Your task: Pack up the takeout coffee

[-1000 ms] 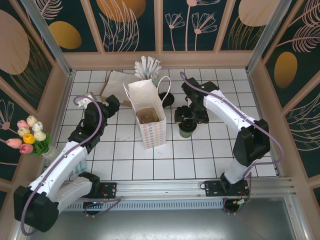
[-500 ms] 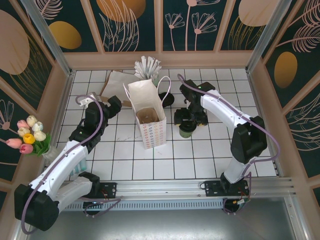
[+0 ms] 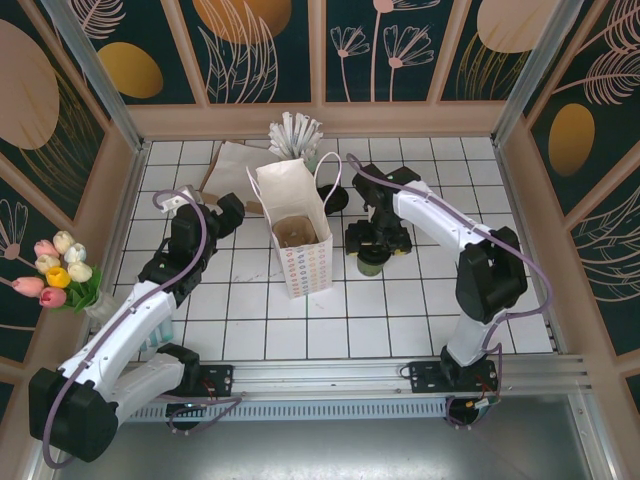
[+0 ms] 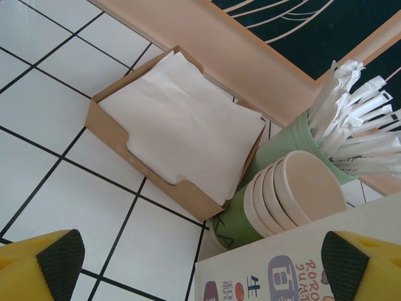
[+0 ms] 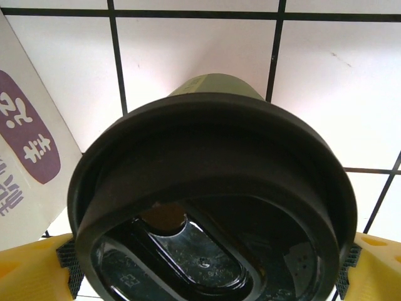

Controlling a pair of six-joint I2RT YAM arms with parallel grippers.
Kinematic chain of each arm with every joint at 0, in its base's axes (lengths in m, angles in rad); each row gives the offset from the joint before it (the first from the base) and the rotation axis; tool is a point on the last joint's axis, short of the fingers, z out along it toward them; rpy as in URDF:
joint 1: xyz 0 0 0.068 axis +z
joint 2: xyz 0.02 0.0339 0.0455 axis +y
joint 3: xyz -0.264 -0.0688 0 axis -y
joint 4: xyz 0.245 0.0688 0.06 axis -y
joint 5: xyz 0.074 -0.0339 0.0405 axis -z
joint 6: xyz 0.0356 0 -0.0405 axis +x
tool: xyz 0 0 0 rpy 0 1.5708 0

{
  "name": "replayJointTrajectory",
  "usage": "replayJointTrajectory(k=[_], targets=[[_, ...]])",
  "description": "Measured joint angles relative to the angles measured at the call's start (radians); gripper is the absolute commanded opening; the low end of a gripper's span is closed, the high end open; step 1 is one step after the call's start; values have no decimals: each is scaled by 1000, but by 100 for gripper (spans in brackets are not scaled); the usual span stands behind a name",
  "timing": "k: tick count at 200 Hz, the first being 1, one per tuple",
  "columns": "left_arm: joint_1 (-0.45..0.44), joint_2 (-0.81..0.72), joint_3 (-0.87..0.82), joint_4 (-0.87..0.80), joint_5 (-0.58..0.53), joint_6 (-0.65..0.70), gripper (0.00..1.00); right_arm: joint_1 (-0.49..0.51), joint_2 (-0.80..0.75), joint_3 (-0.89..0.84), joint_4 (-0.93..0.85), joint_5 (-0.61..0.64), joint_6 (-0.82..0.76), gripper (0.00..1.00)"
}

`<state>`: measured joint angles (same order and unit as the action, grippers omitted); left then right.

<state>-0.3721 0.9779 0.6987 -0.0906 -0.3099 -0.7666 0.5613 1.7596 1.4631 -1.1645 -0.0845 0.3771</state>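
Coffee: the takeout coffee (image 5: 213,188) stands upright on white tile directly under the right gripper (image 5: 210,269), with its dark lid facing up into the wrist camera.
Right jaws: apart, with one yellow finger (image 5: 28,269) on each side of the lid rim. The pads sit very close to that rim, but I cannot tell whether they touch it.
Tight side: the white paper bag (image 5: 31,125) stands just beside the cup, on the side of the finger at the left of the wrist view. Only a narrow strip of tile separates them.
Open side: there is bare tile ahead of the gripper and past the other finger.
Left gripper (image 4: 203,266): the fingers are spread wide with nothing between them, and it hovers over tile on the bag's far side.
Ahead of it: a cardboard napkin tray (image 4: 106,135) with open tile on its near side. The mint straw holder (image 4: 285,147) and a cream-rimmed stack (image 4: 294,194) crowd against the bag's top edge.
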Motion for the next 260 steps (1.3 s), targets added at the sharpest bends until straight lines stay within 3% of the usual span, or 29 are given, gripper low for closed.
replayJointTrajectory(k=[260], targets=[[0, 8, -9, -11, 0, 15, 98, 16, 92, 63, -54, 65, -4, 98]])
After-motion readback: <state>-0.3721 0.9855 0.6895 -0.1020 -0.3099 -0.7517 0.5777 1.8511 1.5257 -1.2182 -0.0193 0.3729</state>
